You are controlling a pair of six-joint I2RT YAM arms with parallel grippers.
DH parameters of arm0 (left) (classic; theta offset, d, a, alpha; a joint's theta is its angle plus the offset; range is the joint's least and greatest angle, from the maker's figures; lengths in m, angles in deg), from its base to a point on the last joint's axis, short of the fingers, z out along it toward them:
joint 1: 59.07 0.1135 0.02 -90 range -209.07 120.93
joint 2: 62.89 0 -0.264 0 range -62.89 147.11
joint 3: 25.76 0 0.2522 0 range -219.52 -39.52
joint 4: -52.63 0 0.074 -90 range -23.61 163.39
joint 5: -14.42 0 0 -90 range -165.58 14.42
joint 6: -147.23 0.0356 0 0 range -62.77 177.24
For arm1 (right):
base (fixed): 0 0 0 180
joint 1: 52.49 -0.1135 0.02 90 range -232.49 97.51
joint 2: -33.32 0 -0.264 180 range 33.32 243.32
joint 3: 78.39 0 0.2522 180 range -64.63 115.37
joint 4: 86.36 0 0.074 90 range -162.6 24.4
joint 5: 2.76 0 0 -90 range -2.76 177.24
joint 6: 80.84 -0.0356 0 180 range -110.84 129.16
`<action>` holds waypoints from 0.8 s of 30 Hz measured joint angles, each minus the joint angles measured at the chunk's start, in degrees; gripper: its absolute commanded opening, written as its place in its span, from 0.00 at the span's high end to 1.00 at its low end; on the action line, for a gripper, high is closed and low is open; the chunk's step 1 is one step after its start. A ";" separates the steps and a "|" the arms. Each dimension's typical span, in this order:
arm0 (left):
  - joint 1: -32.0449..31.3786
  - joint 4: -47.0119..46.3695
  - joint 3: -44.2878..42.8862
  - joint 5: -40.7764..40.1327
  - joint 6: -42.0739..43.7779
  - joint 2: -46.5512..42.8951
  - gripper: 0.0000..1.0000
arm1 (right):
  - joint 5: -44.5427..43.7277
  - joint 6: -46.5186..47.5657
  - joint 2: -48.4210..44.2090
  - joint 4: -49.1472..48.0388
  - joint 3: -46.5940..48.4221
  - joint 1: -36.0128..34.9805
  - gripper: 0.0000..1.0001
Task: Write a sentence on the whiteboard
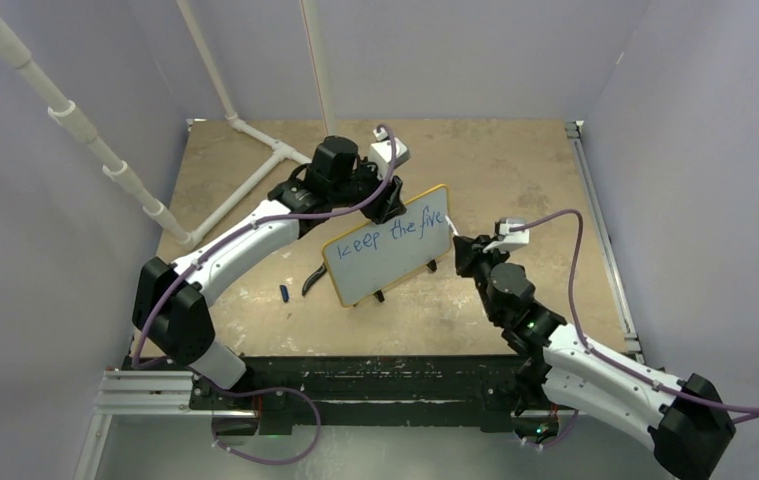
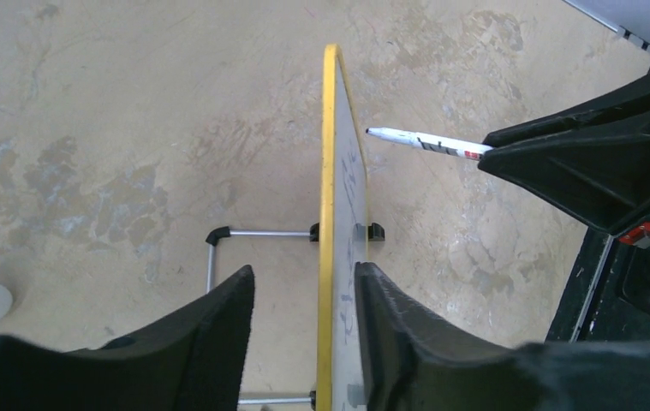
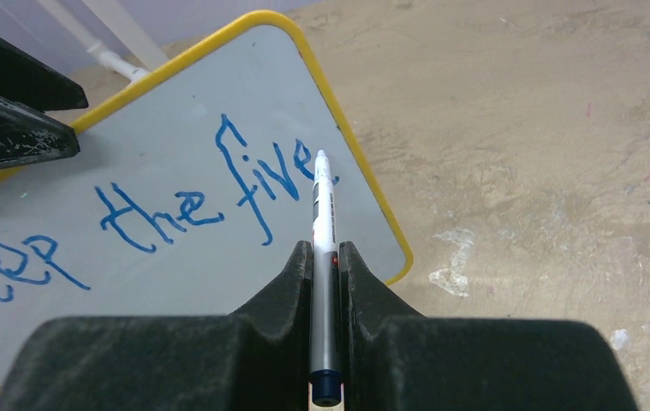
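- Mid-table, the whiteboard (image 1: 380, 262) stands upright on two small black feet, set at a slant across the tan tabletop (image 1: 525, 170), its written face turned toward the arms' bases
- Its yellow-orange frame (image 2: 328, 171) shows edge-on in the left wrist view, with a thin metal stand rail running out behind the board
- Blue handwriting, the sentence (image 3: 184, 205), runs along the upper part of the board in a single line and reads "keep the five"; the lower part of the white surface is bare
- Over the board's far top edge sits the left gripper (image 2: 304, 272), one finger on each side of the board
- Its jaws stand apart: the finger behind the board is clear of the frame with tabletop showing between them, while the finger on the written side lies close against the face; whether it touches I cannot tell
- From the right side, the right gripper (image 3: 325, 250) is clamped on a white marker (image 3: 323, 214), the barrel running straight out between the two fingers and its dark end showing at the back
- The marker's tip is held just off the face by the end of the word "five", near the board's right edge
- Left of the board, a small blue object (image 1: 284, 293) lies on the table, apart from everything else
- White pipes (image 1: 255, 165) cross the far left corner of the table
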 measured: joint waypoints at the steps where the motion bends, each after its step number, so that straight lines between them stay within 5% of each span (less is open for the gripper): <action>1: 0.15 -0.02 0.15 -0.37 -0.13 -0.37 0.47 | 0.35 0.00 -0.72 0.55 0.22 0.00 1.00; 6: 0.94 0.13 0.79 -3.52 -1.33 -3.82 0.37 | 1.31 0.00 -3.61 3.85 1.53 0.00 1.00; 14: 5.42 1.95 3.19 -8.79 -4.81 -13.22 0.35 | 7.10 -0.02 -9.25 9.84 3.08 0.00 1.00; 24: 11.26 11.32 16.02 -10.51 -9.55 -30.40 0.35 | 29.66 2.67 -14.99 10.32 3.45 -0.22 1.00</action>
